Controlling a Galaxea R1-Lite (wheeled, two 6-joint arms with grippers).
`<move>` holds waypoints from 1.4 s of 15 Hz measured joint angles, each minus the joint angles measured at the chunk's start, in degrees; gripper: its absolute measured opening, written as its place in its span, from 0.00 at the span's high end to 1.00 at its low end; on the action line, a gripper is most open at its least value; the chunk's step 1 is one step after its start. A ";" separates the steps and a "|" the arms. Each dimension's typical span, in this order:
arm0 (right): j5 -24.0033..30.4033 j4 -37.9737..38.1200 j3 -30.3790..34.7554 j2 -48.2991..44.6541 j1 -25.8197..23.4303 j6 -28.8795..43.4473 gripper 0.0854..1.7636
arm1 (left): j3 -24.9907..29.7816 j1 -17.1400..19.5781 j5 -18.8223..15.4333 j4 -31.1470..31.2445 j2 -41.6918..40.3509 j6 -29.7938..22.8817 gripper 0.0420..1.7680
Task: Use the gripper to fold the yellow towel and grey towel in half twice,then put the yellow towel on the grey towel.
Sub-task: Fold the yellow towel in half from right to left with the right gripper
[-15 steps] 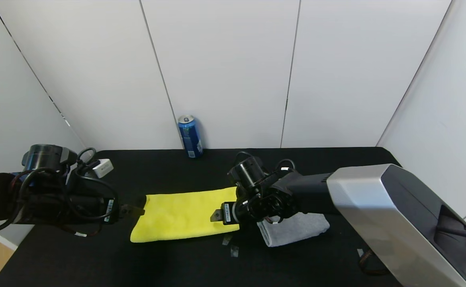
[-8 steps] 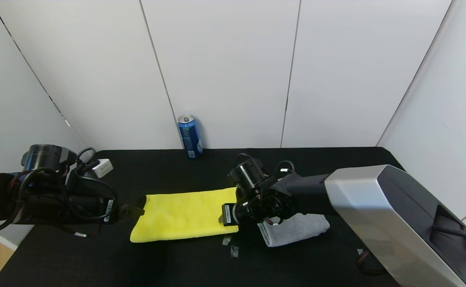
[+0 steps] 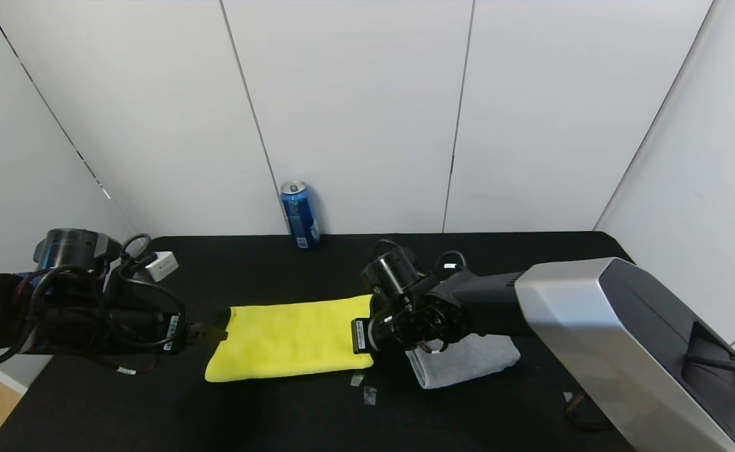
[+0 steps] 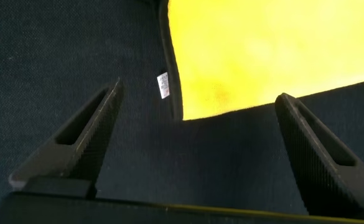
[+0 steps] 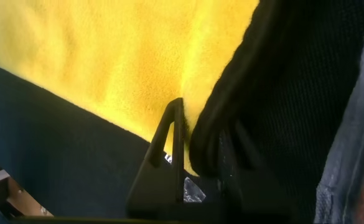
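Your right pincer (image 3: 360, 336) sits at the right edge of the yellow towel (image 3: 289, 339), its fingers partly closed around that edge though I cannot tell if they grip it; your left pincer (image 4: 194, 143) gapes wide just off the towel's left edge. By my reading the second fold is at hand: pinch firmly, then carry the edge across. The folded grey towel (image 3: 468, 361) lies right behind the right pincer; the blue can (image 3: 299, 215) stands well clear.
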 joint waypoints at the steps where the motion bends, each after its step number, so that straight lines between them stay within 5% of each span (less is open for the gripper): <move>1: -0.01 0.02 0.01 0.15 0.02 0.35 0.63 | 0.06 0.00 0.00 0.02 0.00 0.02 0.03; 3: 0.07 0.24 0.06 -1.18 -0.66 1.72 0.98 | 0.13 0.00 0.02 0.02 0.00 0.02 0.03; 21: -0.28 0.62 4.89 -9.81 -7.08 0.27 0.98 | 0.44 -0.01 0.02 0.00 -0.39 0.02 0.03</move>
